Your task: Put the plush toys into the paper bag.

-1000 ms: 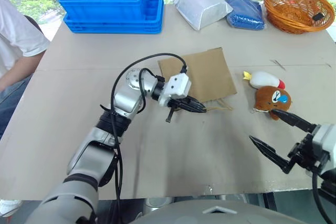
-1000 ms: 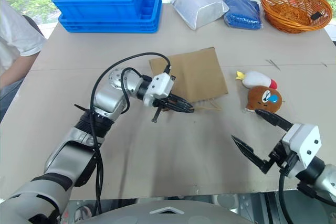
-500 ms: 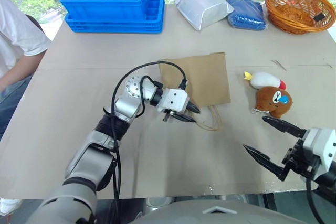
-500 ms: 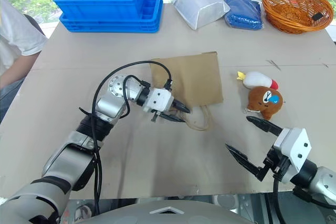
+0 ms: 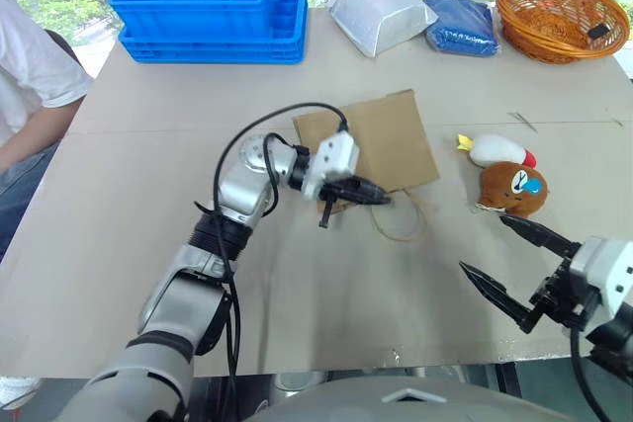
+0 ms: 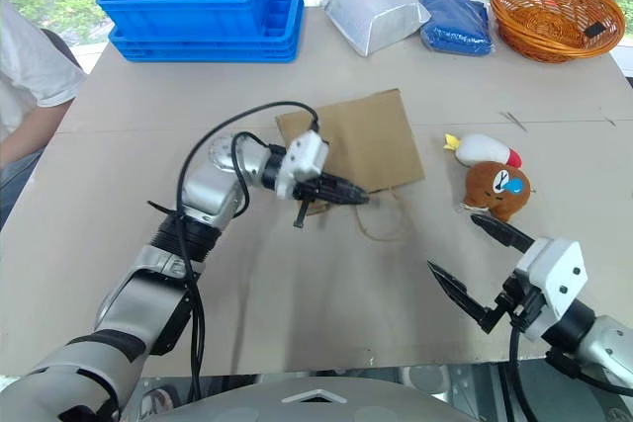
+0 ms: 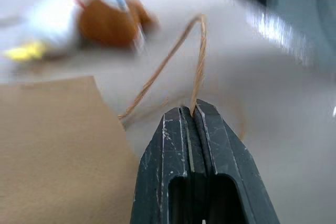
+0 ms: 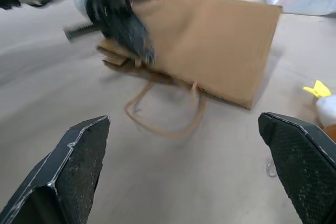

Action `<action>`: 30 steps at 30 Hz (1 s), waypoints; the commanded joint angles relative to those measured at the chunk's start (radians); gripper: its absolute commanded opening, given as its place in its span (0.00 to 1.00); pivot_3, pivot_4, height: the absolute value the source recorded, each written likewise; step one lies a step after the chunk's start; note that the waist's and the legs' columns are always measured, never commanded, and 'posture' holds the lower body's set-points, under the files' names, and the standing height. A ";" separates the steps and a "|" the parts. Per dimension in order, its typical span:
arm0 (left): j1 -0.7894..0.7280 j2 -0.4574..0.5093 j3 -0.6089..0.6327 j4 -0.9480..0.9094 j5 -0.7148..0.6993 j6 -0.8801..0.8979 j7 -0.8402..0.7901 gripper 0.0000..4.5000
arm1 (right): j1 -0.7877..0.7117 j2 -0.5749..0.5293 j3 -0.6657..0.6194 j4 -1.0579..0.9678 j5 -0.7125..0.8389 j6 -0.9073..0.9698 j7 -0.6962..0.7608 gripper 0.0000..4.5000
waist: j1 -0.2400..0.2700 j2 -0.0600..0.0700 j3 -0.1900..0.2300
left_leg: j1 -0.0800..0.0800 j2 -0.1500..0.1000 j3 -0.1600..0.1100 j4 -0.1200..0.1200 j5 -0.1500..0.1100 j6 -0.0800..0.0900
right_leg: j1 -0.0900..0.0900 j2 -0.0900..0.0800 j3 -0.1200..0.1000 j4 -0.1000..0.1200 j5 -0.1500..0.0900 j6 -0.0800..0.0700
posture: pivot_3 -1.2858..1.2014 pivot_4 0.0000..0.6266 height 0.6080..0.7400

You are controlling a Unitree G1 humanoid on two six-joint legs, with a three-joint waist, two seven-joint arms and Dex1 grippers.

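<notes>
The brown paper bag (image 5: 381, 140) lies flat on the table, its cord handles (image 5: 401, 229) looped toward me. My left gripper (image 5: 381, 197) is shut on one handle cord (image 7: 199, 61), which runs out from between its fingertips at the bag's near edge. To the right of the bag lie the plush toys: the brown bear (image 5: 514, 188) and, touching it on the far side, the white bird (image 5: 492, 151). My right gripper (image 5: 483, 243) hovers open just short of the bear, holding nothing.
Along the far edge stand stacked blue crates (image 5: 208, 2), a white-grey pouch (image 5: 381, 12), a blue bundle (image 5: 463, 25) and an orange basket (image 5: 559, 12). A person in a white sleeve (image 5: 30, 76) sits at the table's left side.
My left gripper opened at the handle half a second ago, then shut on the cord and lifted a little toward the bag; the bag shifted slightly. The right gripper has stayed open and almost still.
</notes>
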 commanded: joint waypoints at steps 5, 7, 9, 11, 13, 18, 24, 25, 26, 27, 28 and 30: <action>-0.046 -0.066 0.211 -0.160 -0.312 0.555 0.267 0.00 | -0.411 -0.039 0.222 0.073 0.038 0.273 -0.161 0.81 | -0.016 -0.001 0.000 | 0.000 0.000 -0.001 0.001 0.000 0.000 | 0.000 0.000 -0.001 0.001 0.002 -0.003 | 0.52 0.24 1.00; -0.049 -0.095 0.250 -0.178 -0.352 0.615 0.338 0.00 | -0.538 -0.029 0.304 0.148 -0.011 0.316 -0.186 0.62 | -0.015 -0.001 0.000 | 0.000 -0.001 -0.003 0.001 0.000 0.000 | 0.001 0.000 -0.002 0.001 0.003 -0.002 | 0.52 0.24 1.00; -0.034 -0.113 0.268 -0.223 -0.380 0.652 0.387 0.00 | -0.695 0.002 0.394 0.262 -0.074 0.351 -0.217 0.39 | -0.018 -0.001 0.000 | -0.001 -0.001 -0.004 0.001 0.000 -0.001 | 0.000 -0.001 -0.002 0.000 0.003 -0.002 | 0.52 0.24 1.00; -0.012 -0.131 0.286 -0.274 -0.413 0.689 0.441 0.00 | -0.839 0.023 0.480 0.378 -0.131 0.387 -0.215 0.19 | -0.021 -0.001 0.000 | -0.001 -0.001 -0.004 0.001 0.001 -0.001 | 0.000 -0.001 -0.002 0.001 0.003 -0.002 | 0.52 0.24 1.00; 0.007 -0.141 0.298 -0.315 -0.432 0.709 0.481 0.00 | -0.952 0.060 0.541 0.496 -0.182 0.395 -0.219 0.01 | -0.021 -0.001 0.000 | -0.001 -0.001 -0.004 0.001 0.003 -0.005 | 0.000 -0.001 -0.002 0.001 0.003 -0.003 | 0.52 0.24 1.00; 0.037 -0.168 0.322 -0.368 -0.474 0.728 0.569 0.00 | -1.089 0.164 0.638 0.702 -0.260 0.377 -0.202 0.01 | -0.018 0.000 0.000 | -0.002 -0.001 -0.008 -0.001 0.004 -0.006 | 0.000 -0.002 -0.006 0.001 0.003 -0.003 | 0.52 0.24 1.00; 0.025 -0.254 0.497 -0.376 -0.569 0.763 0.808 0.00 | -1.075 0.164 0.809 0.876 -0.430 0.199 -0.094 0.01 | -0.019 -0.002 -0.001 | -0.003 -0.006 -0.010 -0.001 0.004 -0.006 | 0.000 -0.007 -0.007 0.000 0.004 -0.003 | 0.52 0.24 1.00; 0.031 -0.256 0.521 -0.386 -0.586 0.768 0.842 0.00 | -1.065 0.165 0.804 0.875 -0.437 0.189 -0.088 0.01 | -0.025 -0.001 -0.001 | -0.003 -0.006 -0.009 -0.001 0.004 -0.006 | 0.000 -0.008 -0.006 0.000 0.004 -0.002 | 0.52 0.24 1.00; 0.035 -0.257 0.548 -0.393 -0.604 0.771 0.878 0.00 | -1.055 0.167 0.794 0.870 -0.436 0.184 -0.084 0.01 | -0.027 -0.002 -0.001 | -0.002 -0.007 -0.008 -0.001 0.004 -0.006 | 0.000 -0.009 -0.006 0.000 0.004 -0.002 | 0.52 0.24 1.00; 0.036 -0.258 0.580 -0.395 -0.626 0.771 0.921 0.00 | -1.046 0.171 0.782 0.864 -0.434 0.181 -0.080 0.01 | -0.026 -0.002 -0.001 | -0.002 -0.007 -0.009 -0.001 0.004 -0.006 | 0.000 -0.009 -0.006 0.001 0.004 -0.002 | 0.52 0.24 1.00; 0.037 -0.260 0.610 -0.399 -0.654 0.774 0.965 0.00 | -1.037 0.172 0.773 0.855 -0.433 0.179 -0.077 0.01 | -0.024 -0.002 -0.001 | -0.001 -0.007 -0.009 -0.001 0.004 -0.007 | 0.000 -0.009 -0.006 0.001 0.004 -0.002 | 0.52 0.24 1.00; 0.052 -0.257 0.649 -0.423 -0.704 0.786 1.035 0.00 | -1.021 0.167 0.757 0.843 -0.443 0.163 -0.075 0.01 | -0.022 -0.002 -0.001 | -0.002 -0.006 -0.012 -0.001 0.005 -0.009 | 0.000 -0.009 -0.006 0.002 0.004 -0.002 | 0.52 0.24 1.00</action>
